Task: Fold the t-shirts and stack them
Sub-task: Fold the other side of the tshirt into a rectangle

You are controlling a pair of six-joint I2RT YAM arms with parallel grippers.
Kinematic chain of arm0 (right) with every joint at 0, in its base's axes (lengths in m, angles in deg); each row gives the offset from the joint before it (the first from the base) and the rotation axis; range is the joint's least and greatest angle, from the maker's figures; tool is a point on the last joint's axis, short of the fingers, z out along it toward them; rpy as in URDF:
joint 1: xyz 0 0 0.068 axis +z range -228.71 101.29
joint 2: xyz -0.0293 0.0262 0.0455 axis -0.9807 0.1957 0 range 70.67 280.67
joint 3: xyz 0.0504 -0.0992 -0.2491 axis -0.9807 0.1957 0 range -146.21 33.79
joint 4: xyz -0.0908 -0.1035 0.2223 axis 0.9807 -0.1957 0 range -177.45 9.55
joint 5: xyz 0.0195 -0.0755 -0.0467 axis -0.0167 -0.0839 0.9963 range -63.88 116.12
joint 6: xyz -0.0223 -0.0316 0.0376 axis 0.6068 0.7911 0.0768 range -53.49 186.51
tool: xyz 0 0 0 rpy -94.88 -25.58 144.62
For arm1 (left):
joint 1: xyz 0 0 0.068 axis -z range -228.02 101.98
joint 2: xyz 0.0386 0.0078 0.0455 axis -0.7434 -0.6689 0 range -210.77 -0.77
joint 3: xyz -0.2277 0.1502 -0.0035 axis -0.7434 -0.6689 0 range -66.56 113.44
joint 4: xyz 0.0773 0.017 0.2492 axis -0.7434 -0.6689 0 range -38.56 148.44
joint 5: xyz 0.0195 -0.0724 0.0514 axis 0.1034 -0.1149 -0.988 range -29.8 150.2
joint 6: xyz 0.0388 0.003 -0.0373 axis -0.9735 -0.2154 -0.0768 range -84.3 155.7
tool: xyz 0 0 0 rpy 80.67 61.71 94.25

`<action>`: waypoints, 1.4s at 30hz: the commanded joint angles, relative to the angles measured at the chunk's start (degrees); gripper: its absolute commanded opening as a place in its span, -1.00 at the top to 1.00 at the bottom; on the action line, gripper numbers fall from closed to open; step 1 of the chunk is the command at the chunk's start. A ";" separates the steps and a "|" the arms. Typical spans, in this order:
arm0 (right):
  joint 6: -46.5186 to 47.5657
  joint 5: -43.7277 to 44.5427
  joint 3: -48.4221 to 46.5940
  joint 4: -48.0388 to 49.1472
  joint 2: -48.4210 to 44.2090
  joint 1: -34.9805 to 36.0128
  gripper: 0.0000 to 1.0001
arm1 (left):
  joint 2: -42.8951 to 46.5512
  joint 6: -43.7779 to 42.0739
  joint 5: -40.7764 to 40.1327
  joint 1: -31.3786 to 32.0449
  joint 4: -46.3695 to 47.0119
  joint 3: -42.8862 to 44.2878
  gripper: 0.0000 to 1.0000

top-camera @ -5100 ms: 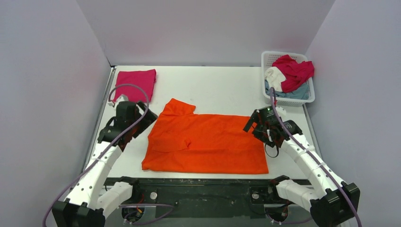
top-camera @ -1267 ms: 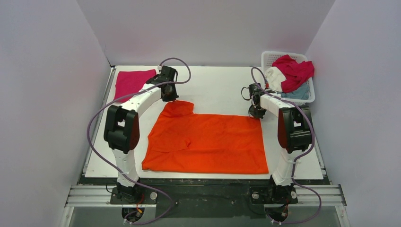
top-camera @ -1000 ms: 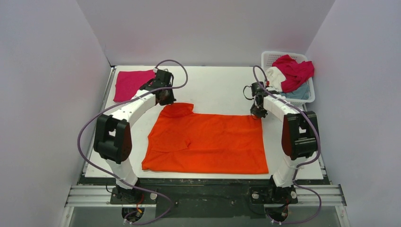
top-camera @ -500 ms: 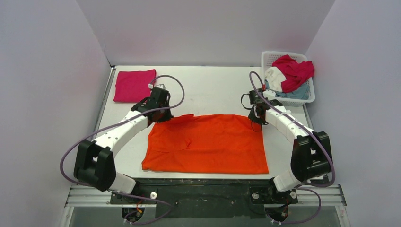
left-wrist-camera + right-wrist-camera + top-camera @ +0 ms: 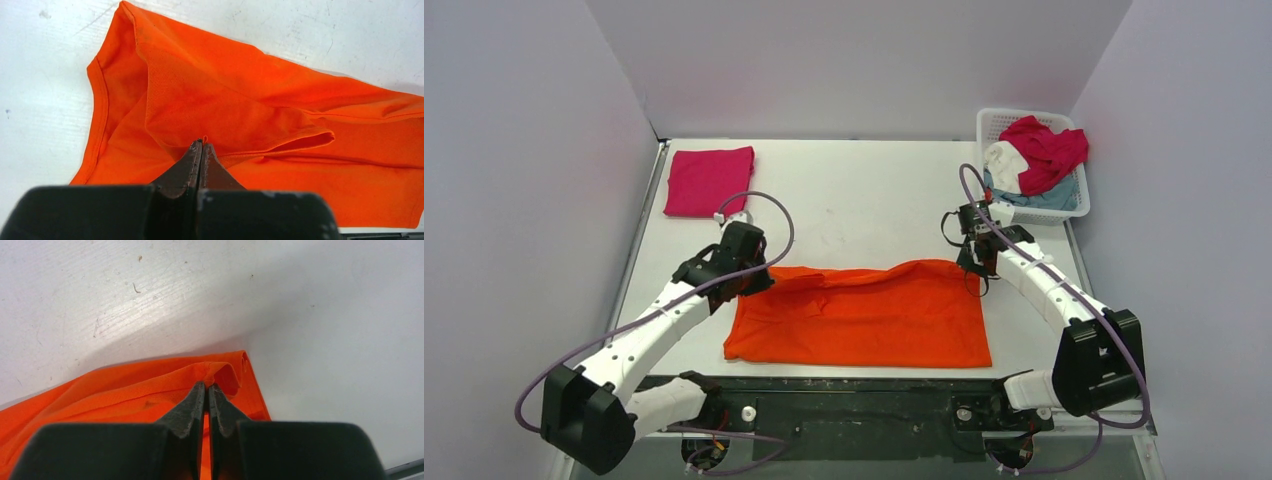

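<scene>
The bright orange cloth t-shirt (image 5: 864, 318) is lying across the lower middle of the top view on the white table (image 5: 874, 200). Its near hem is resting flat close to the table's front edge. Its far edge is being held up off the surface at both ends, so the cloth is doubling over itself in a long band.

The left gripper (image 5: 201, 150) is reaching in from the lower left. Its jaws are clenched on a fold of the orange t-shirt at the left end, where the ribbed neckline is curving away in the wrist view. The right gripper (image 5: 206, 389) is coming from the right side, and it too is clamped tight on orange cloth, pinching the far right corner (the hem there is curling over the fingertips).

Farther back, in the upper left of the top view, a magenta-pink t-shirt (image 5: 709, 180) is lying folded into a flat rectangle, well apart from the orange one.

In the upper right corner a white plastic lattice basket (image 5: 994, 122) is standing at the table's edge. It is holding a crumpled crimson shirt (image 5: 1052, 148) heaped above the rim, a white shirt (image 5: 1004, 165) bunched at the left side, and a grey-blue shirt (image 5: 1052, 198) showing underneath.
</scene>
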 commanded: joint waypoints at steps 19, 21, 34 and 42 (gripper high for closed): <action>2.49 1.00 2.56 -2.00 0.37 0.16 1.00 | 16.08 8.26 2.06 2.76 -7.35 -10.29 1.00; 2.28 0.60 3.09 -2.05 0.62 0.20 1.00 | 16.75 9.00 3.29 3.12 -7.42 -11.86 1.00; -2.67 9.23 9.00 -12.39 -15.97 0.19 -0.41 | 27.59 12.60 4.26 4.67 -18.81 -4.83 -0.63; 0.58 -10.26 6.87 -3.89 -18.17 0.65 -0.50 | 21.95 10.80 11.91 4.68 3.31 -10.83 -0.72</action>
